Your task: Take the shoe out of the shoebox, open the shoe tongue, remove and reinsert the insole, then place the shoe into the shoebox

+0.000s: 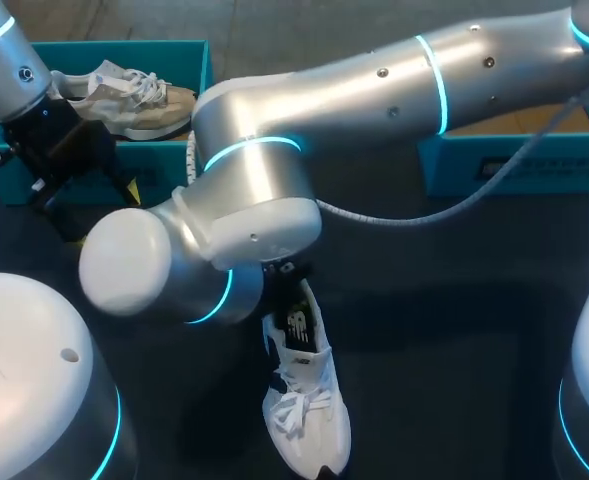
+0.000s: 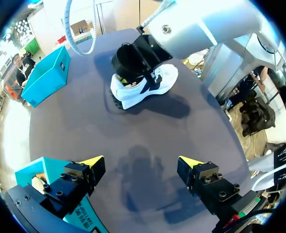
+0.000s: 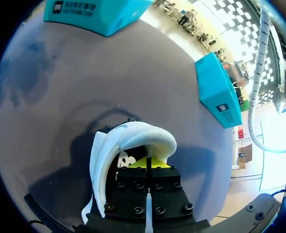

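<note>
A white shoe (image 1: pixel 309 405) lies on the dark table near the front, toe toward me. Its black insole (image 1: pixel 299 325) with a white logo shows at the heel opening. My right arm crosses in from the upper right, and its gripper (image 3: pixel 147 164) is shut, yellow tips together inside the shoe's heel collar (image 3: pixel 143 135) against the insole (image 3: pixel 124 159). Whether the tips pinch the insole is hidden. My left gripper (image 2: pixel 142 162) hangs open and empty at the back left, beside the teal shoebox (image 1: pixel 124 50). The shoe (image 2: pixel 157 82) is to the right of the left gripper and nearer the front.
A beige shoe (image 1: pixel 134 95) rests in the teal shoebox at the back left. A second teal box (image 1: pixel 504 160) stands at the back right. My right arm's elbow (image 1: pixel 244 200) hangs over the table's middle.
</note>
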`<state>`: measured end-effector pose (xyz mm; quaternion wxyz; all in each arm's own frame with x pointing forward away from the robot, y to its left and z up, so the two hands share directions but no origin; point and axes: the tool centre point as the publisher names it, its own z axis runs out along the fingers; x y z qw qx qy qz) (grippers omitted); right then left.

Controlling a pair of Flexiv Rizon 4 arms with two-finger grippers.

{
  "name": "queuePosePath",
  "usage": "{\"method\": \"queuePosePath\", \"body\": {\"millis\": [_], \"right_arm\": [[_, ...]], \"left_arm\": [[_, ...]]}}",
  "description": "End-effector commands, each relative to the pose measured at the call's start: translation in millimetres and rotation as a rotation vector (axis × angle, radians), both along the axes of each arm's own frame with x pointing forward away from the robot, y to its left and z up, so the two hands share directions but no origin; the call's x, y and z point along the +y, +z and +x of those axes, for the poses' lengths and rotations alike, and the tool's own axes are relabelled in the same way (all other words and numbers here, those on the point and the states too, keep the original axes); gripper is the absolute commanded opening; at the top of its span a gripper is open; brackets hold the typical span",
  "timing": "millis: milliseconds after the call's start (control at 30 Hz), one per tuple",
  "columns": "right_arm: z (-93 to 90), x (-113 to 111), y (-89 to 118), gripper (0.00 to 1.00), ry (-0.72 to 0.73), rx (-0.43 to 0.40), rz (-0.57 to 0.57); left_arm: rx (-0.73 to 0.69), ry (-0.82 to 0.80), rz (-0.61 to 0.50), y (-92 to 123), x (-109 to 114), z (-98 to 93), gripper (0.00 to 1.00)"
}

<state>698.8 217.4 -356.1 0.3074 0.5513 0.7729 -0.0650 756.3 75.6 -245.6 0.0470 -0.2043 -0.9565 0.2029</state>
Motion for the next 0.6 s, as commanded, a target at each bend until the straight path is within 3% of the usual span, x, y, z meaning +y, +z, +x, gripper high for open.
{"method": "queuePosePath", "body": {"millis": [33,433,600], "right_arm": [[-4.9,4.6,-5.6,0.0,-0.386,-0.225,0.173],[2.2,-3.0,-37.8,0.0,-0.404,-0.175,0.198],[-1.3,-2.4,-40.6,0.0,-0.413,-0.158,0.22]], "left_arm": [[-0.001,0.0,0.002,0.4,0.6,-1.1,1.0],[-0.001,0.0,0.002,0.4,0.6,-1.1,1.0],[-0.001,0.0,0.002,0.4,0.6,-1.1,1.0]]}}
